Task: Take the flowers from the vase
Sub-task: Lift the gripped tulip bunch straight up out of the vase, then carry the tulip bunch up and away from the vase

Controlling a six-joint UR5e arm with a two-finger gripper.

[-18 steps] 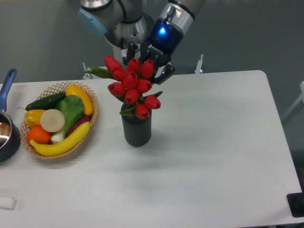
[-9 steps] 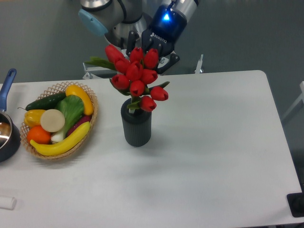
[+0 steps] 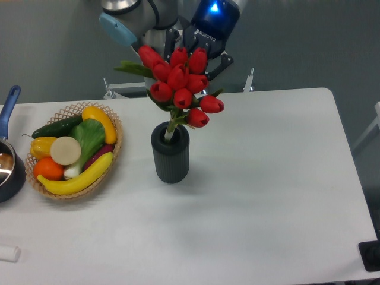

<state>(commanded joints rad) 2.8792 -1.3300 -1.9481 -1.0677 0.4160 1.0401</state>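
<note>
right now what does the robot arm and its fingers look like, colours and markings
The arm is silver-grey metal with a light blue cap on one joint. The gripper has a dark navy body with small white lettering, too small to read surely, and a glowing blue light near its top. Its fingers are black and angular, partly hidden behind the flowers. No loose cables show.

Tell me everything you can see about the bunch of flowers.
The flowers are a bunch of about ten red tulip buds with green leaves, looking artificial. The bunch leans slightly right. Its pale green stems still dip into the mouth of the dark ribbed vase. The hand sits behind the buds; its grip is mostly hidden.
</note>
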